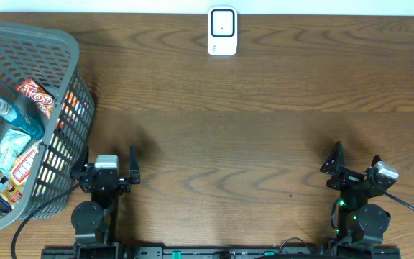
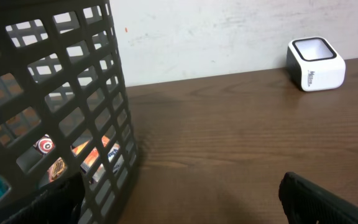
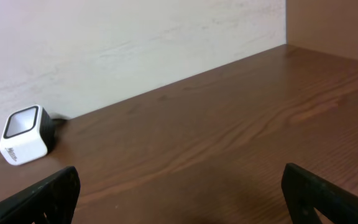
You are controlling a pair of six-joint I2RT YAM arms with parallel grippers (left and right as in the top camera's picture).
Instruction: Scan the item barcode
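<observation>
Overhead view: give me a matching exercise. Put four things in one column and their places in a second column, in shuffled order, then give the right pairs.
Things
1. basket
2. scanner
3. left gripper
4. right gripper

Places
A. far edge of the table, about the middle
B. near edge, right side, open
C. left end, grey mesh
D. near edge, open, just beside the basket's wall

Pairs: 1-C, 2-A, 3-D, 4-B
</observation>
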